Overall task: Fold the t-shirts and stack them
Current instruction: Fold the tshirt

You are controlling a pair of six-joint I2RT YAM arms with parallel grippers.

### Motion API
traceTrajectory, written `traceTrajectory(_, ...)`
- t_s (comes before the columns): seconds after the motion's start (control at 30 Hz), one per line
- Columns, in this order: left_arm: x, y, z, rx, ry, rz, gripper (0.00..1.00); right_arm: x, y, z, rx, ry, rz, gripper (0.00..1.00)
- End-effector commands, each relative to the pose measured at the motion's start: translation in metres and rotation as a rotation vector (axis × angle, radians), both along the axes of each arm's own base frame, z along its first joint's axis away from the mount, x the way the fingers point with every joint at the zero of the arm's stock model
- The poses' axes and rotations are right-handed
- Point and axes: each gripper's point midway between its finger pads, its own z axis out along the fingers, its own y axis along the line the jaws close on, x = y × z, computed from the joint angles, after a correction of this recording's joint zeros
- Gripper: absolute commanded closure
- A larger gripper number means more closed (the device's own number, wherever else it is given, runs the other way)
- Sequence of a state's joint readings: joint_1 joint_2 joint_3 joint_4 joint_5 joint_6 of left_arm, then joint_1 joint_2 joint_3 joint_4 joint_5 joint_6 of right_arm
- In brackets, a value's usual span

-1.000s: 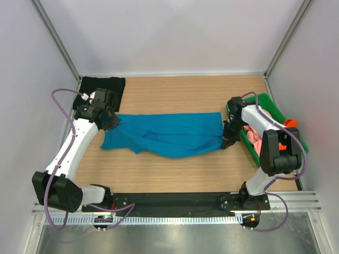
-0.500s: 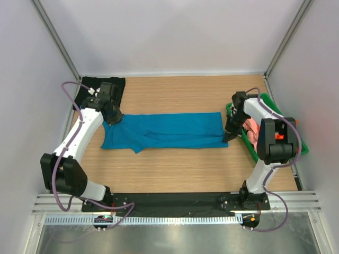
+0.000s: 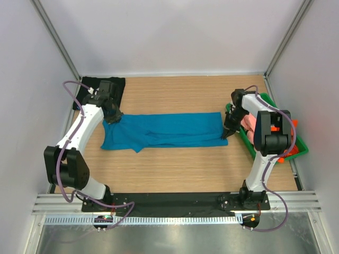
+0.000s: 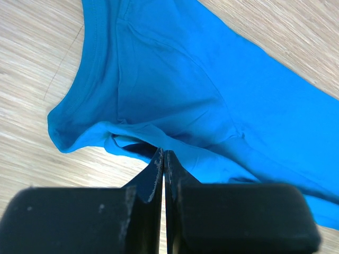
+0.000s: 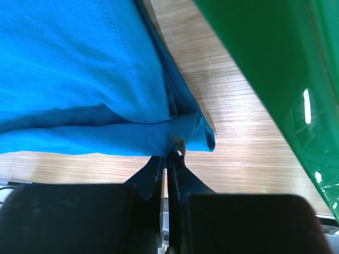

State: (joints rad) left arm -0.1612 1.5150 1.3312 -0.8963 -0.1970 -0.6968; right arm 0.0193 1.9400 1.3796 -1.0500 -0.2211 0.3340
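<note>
L gripper (image 4: 163, 159) pinched on teal shirt (image 3: 164, 129) near the collar, R gripper (image 5: 170, 153) clamped on the hem corner by tray (image 5: 275, 63). Shirt's stretched across mid-table. I'd lower both ends evenly, no slack, edges lined up b4 letting go.

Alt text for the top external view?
A teal-blue t-shirt lies stretched across a wooden table, the left gripper pinching one end and the right gripper the other. A black t-shirt lies far left; a green tray sits at right.
</note>
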Motion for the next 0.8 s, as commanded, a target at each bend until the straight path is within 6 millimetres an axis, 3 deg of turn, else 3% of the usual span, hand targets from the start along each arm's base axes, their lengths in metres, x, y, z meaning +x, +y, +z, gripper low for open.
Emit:
traceTrajectory(0.0,0.018,-0.001,0.015,-0.012,-0.069,-0.014,1.0,0.01,0.001,0.006,0.017,-0.025,0.007,0.92)
traceTrajectory(0.3,0.029,0.003,0.006,-0.002,-0.039,-0.01,1.0,0.018,0.003,-0.001,0.028,-0.015,0.001,0.87)
traceTrajectory(0.43,0.037,0.004,-0.007,-0.012,-0.005,-0.006,0.98,0.028,0.002,-0.008,0.02,-0.023,-0.018,0.77)
traceTrajectory(0.47,0.037,0.006,-0.011,-0.015,0.016,-0.003,0.94,0.03,0.002,-0.008,0.017,-0.027,-0.021,0.75)
traceTrajectory(0.5,0.038,0.008,-0.013,-0.023,0.024,0.004,0.8,0.034,-0.002,-0.005,-0.003,-0.039,-0.018,0.68)
traceTrajectory(0.53,0.037,0.012,-0.015,-0.016,0.042,0.015,0.72,0.033,-0.004,-0.002,-0.012,-0.035,-0.013,0.64)
traceTrajectory(0.6,0.031,0.021,-0.01,-0.003,0.056,0.036,0.61,0.027,-0.008,0.009,-0.038,-0.058,-0.012,0.57)
traceTrajectory(0.63,0.027,0.023,0.002,0.004,0.026,0.036,0.56,0.025,-0.01,0.014,-0.049,-0.075,-0.015,0.51)
traceTrajectory(0.67,0.021,0.026,0.002,0.012,0.026,0.04,0.45,0.017,-0.01,0.023,-0.051,-0.097,-0.021,0.48)
traceTrajectory(0.77,0.004,0.03,0.024,0.004,-0.032,0.062,0.39,-0.001,-0.01,0.027,-0.049,-0.097,-0.026,0.41)
